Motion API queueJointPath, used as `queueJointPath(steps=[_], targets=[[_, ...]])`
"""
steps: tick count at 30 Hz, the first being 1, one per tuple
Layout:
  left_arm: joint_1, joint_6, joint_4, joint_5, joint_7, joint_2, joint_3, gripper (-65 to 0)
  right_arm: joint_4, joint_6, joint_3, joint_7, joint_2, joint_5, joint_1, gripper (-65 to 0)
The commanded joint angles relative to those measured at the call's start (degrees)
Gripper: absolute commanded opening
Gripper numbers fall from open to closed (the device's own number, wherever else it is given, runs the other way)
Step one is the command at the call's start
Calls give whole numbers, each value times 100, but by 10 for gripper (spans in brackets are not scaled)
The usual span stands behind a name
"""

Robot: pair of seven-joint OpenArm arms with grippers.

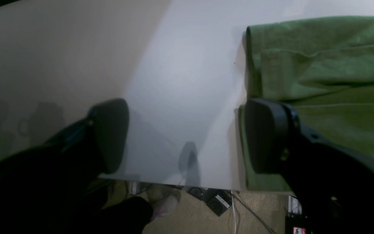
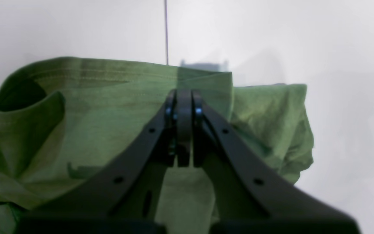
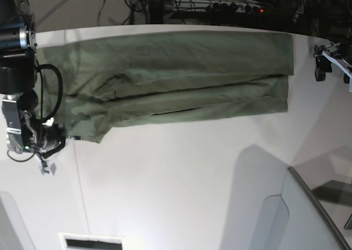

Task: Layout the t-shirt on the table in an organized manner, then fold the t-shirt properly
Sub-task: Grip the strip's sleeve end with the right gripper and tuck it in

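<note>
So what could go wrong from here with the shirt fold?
1. The right gripper is shut by the t-shirt at one bunched end; it holds no cloth, so pulling now would not fold the shirt.
2. The left gripper is open at the shirt's edge, near the table edge; cloth could slide off.

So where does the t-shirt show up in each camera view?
Left wrist: t-shirt on the right, by the open left gripper.
Right wrist: centre-left, behind the shut right gripper.
Base: across the top.
Shared landmark: white table.
</note>
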Motion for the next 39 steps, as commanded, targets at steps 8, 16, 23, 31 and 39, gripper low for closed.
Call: queueJointPath(steps=[8,16,23,31,39], targets=[[-10,20,86,-47,-110,-101,-40,-117,107,-13,-4,87,76,10,187,-329],[-10,20,86,-47,-110,-101,-40,-117,64,-13,-13,245,85,1,170,-288],[-10,20,77,-47,-110,-101,-40,-117,64,-13,-13,254,85,1,143,-353],[-10,20,-54,-47,-110,-92,-40,-117,-315,-22,-13,254,85,1,179,-338],[-10,20,-239,-56,-110,-109,-40,-117,-411,-22,-13,289,76,1,161,-315]])
